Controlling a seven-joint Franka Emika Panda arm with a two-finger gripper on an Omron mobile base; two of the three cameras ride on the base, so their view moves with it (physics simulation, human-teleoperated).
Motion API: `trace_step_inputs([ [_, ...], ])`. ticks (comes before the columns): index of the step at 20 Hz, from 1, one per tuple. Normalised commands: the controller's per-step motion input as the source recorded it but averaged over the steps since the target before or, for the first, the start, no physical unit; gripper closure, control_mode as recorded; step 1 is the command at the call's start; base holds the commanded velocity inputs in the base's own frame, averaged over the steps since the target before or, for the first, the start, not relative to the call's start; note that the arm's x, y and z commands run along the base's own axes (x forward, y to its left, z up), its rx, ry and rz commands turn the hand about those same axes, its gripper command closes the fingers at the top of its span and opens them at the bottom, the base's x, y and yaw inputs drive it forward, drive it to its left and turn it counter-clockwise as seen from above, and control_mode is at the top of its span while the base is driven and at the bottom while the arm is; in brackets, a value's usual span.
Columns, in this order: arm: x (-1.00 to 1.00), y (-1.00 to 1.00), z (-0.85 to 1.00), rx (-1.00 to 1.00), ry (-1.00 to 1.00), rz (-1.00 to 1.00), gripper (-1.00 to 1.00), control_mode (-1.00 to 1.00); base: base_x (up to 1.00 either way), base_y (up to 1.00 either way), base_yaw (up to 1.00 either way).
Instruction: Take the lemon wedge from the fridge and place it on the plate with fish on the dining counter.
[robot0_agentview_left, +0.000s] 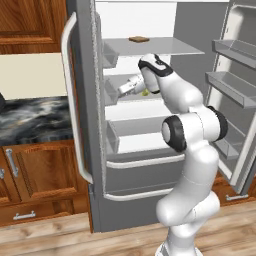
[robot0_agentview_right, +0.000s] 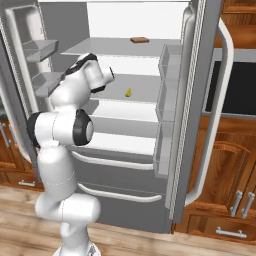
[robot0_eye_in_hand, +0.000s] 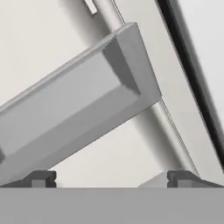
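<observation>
The fridge (robot0_agentview_left: 95, 165) stands with both doors swung wide, its white shelves bare to view. On the middle shelf lies the lemon wedge (robot0_agentview_right: 128, 92), a tiny yellow piece; from the left base it peeks out just behind my hand (robot0_agentview_left: 145, 92). My gripper (robot0_agentview_right: 110, 75) is in front of the fridge, at the inner side of the left door, left of the wedge and slightly above it, apart from it. In the left base view the gripper (robot0_agentview_left: 121, 90) points toward the left door's bins. Its fingertips (robot0_eye_in_hand: 41, 178) stand wide apart with nothing between them. The plate with fish and the dining counter are out of view.
A flat brown slab (robot0_agentview_right: 139, 39) lies on the upper shelf. Grey door bins (robot0_eye_in_hand: 87, 100) hang close in front of the hand. The right door (robot0_agentview_left: 235, 90) carries more bins. Wooden cabinets (robot0_agentview_left: 35, 170) and a marbled wall counter (robot0_agentview_left: 30, 120) flank the fridge.
</observation>
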Motion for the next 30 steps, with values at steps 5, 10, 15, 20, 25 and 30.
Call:
trace_step_inputs([
  [5,0.10,1.00,-0.44,0.13,0.00,-0.16,-1.00,-1.00,0.00,0.00,0.00],
  [10,-0.21,-0.16,0.01,-0.15,0.00,0.00,-1.00,-1.00,0.00,0.00,0.00],
  [15,-0.83,-1.00,0.41,-0.26,-0.04,-0.06,-1.00,-1.00,0.00,0.00,0.00],
  [20,-0.87,-1.00,0.08,-0.38,0.00,-0.19,-1.00,-1.00,0.00,0.00,0.00],
  [25,-0.72,-0.89,0.00,-0.49,0.00,-0.38,-1.00,-1.00,0.00,0.00,0.00],
  [30,-0.27,-0.42,0.00,-0.54,0.03,-0.62,-1.00,-1.00,0.00,0.00,0.00],
])
